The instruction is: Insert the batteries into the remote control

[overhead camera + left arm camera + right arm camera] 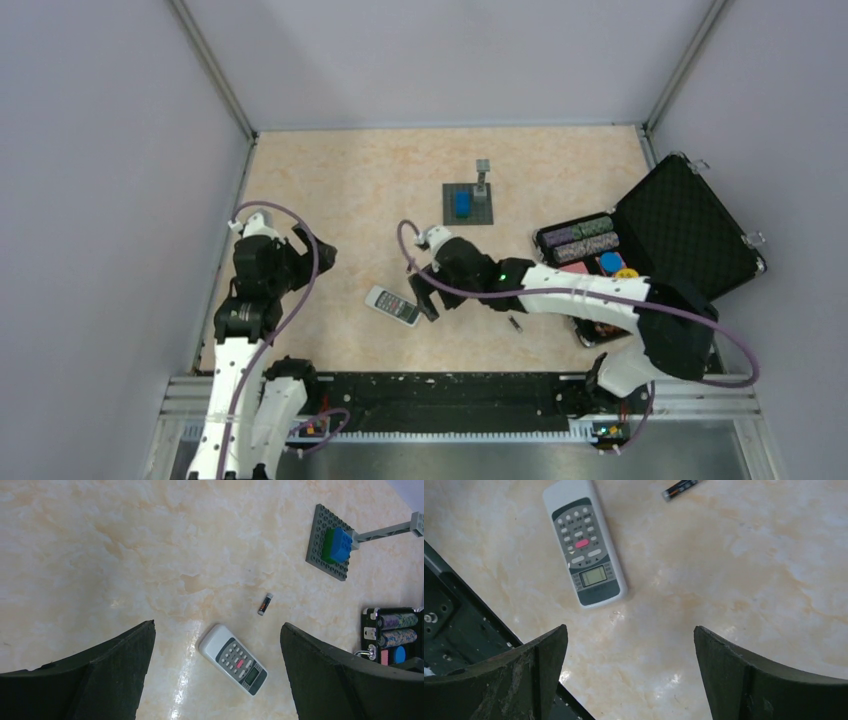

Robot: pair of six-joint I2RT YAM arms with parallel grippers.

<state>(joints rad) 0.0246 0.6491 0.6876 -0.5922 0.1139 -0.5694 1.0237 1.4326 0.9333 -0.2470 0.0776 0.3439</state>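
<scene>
The remote [585, 542] lies flat on the table [100, 540], face up (buttons and small screen showing), a little to the near side of the middle. A battery [265, 603] lies on its side close to the remote but not touching it, between the remote and the grey plate [320, 535] that carries a blue block [341, 544]. From overhead, a slim dark cylinder [516, 323] lies beside the right forearm; whether it is that same battery I cannot tell.

The right gripper [630, 630] hangs just past the remote's screen end, fingers spread wide with only bare table between them. From overhead it overlaps that end of the remote. The left gripper [217, 627] is also spread wide and holds nothing, off to the left and well apart from the remote.

At the right edge an open black case [690, 225] holds rows of poker chips [585, 240]. A dark base rail [444, 615] runs along the near edge.
</scene>
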